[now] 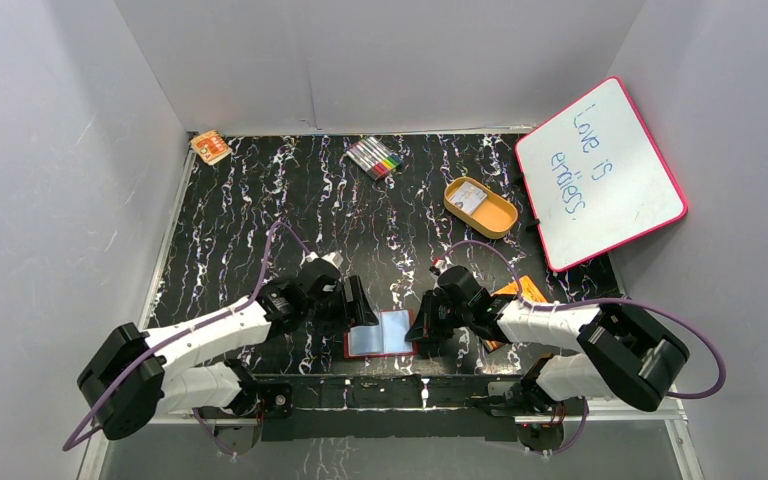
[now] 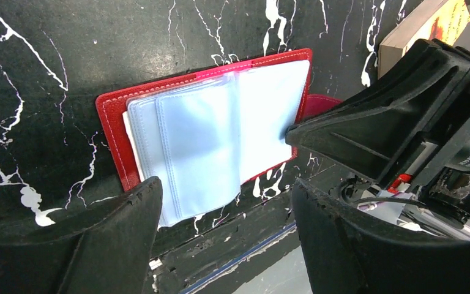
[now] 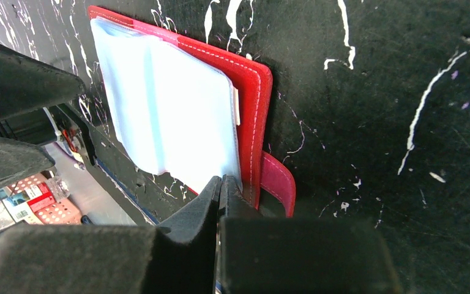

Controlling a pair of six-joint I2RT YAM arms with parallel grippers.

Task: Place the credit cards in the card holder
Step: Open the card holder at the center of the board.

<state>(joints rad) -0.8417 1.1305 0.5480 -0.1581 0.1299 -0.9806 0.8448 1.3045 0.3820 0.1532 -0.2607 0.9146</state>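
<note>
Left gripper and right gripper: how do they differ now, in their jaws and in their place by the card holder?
The left gripper is open, jaws wide apart; the right gripper is shut, jaws pressed together. The left gripper is at the left side of the card holder; the right gripper's tips meet the clear sleeves at its right edge. Both are low beside the opened card holder.
</note>
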